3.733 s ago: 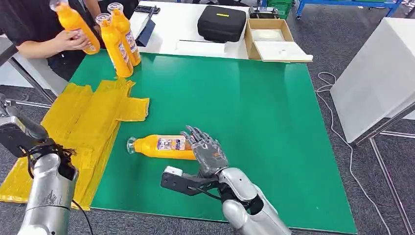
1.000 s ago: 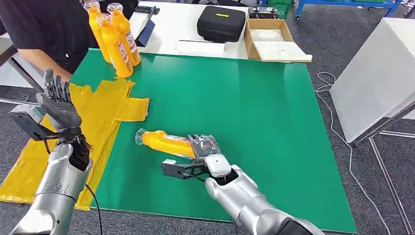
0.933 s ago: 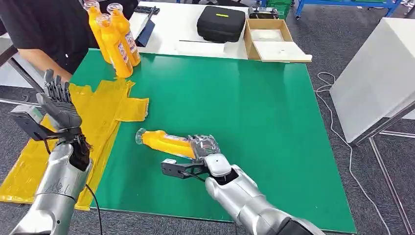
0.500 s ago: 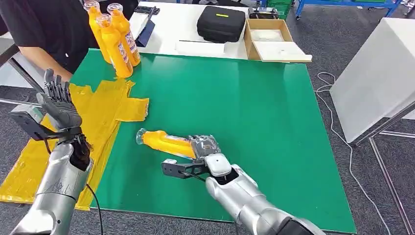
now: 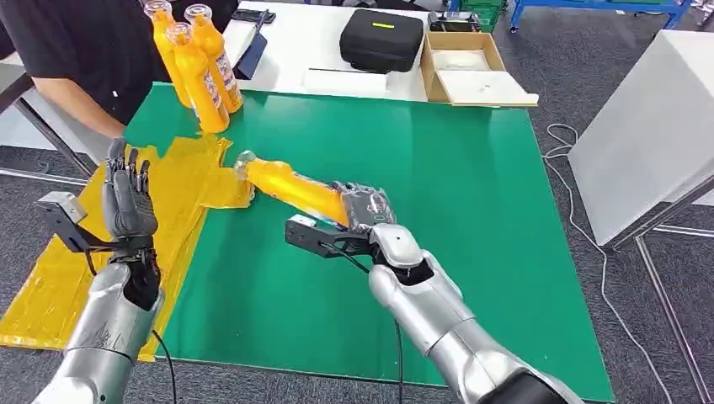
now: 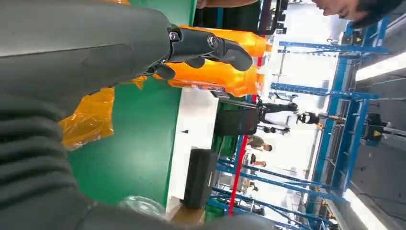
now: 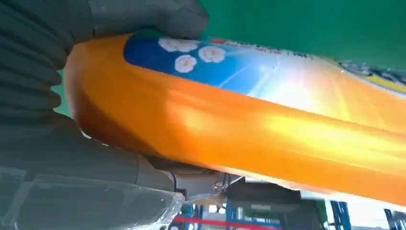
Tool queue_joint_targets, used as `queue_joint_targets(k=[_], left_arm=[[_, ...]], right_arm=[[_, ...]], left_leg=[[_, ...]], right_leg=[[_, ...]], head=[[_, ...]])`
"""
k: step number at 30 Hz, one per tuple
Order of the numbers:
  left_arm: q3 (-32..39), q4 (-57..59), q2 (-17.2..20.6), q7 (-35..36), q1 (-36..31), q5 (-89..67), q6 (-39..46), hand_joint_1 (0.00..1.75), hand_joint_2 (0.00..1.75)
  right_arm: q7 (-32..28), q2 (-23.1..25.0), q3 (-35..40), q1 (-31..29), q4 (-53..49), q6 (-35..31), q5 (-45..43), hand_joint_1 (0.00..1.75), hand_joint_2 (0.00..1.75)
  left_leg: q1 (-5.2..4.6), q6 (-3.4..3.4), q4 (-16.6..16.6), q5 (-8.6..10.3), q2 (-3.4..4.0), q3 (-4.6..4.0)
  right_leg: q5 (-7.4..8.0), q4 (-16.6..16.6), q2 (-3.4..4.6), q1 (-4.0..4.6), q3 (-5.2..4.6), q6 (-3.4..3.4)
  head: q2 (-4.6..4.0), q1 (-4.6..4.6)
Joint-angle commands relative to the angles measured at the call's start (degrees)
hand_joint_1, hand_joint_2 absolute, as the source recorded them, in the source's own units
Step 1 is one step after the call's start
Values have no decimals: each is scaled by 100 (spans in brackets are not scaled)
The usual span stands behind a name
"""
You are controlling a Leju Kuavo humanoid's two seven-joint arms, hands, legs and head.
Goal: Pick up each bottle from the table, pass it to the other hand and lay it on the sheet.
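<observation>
Right hand (image 5: 368,208) grasps orange bottle (image 5: 295,189) by its base, mid-frame, lifted off green table (image 5: 471,219), cap toward yellow sheet (image 5: 160,210) at left. Left hand (image 5: 128,198), lower left, fingers spread, empty. Three bottles (image 5: 195,63) upright, upper left.

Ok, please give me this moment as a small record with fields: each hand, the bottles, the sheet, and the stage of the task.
right hand: grips the held bottle by its base end, lifted above the table, cap end toward the sheet
left hand: raised, fingers apart, holds nothing
yellow sheet: lies at the table's left edge
standing bottles: upright at the far left corner
stage: bottle picked up, not yet passed to the left hand
</observation>
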Motion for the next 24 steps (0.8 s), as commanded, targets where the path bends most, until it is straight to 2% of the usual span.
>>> queue_joint_targets(k=[1,3,8,13,14,15,24], left_arm=[[-214,-3,-113,211,99,219,-413,0,175],[-337,-89,-160,340,291,501,-720,0,175],[-612,-297,-94,431,531,969,-837,0,175],[-976,-362,-22,722,458,1614,-1057,0,175],[-1035,-325,-49,810,446,1763,-1153,0,175],[-1103,-295,-73,859,408,1832,-1204,0,175],[-1651,-217,-77,889,214,2277,-1218,0,175]], right_arm=[[-147,-225,-190,-186,-631,-63,-117,175,175],[-265,-201,-166,-341,-772,75,-302,175,175],[-367,-127,117,-593,-725,228,-707,175,175],[-466,67,536,-960,-245,149,-1205,175,175],[-495,103,555,-1012,-185,171,-1280,175,175],[-508,148,576,-1054,-139,184,-1319,175,175],[-633,333,813,-1192,145,201,-1682,175,175]], left_leg=[[4,-18,3,-10,-8,21],[0,-20,4,-13,-3,24],[-1,-12,3,-8,9,8],[3,-16,5,-8,6,7],[4,-32,17,-25,8,31],[3,-20,8,-13,7,14],[5,-20,8,-13,-4,17]], right_leg=[[-13,3,-12,3,24,-10],[-16,7,-9,-1,25,-11],[-7,6,2,-2,5,-6],[-8,7,-1,1,7,-9],[-26,22,-1,2,28,-19],[-13,13,0,0,14,-12],[-18,12,-12,2,20,-12]], head=[[0,-2],[0,-2],[0,-2],[0,0],[0,-2],[0,0],[0,-2]])
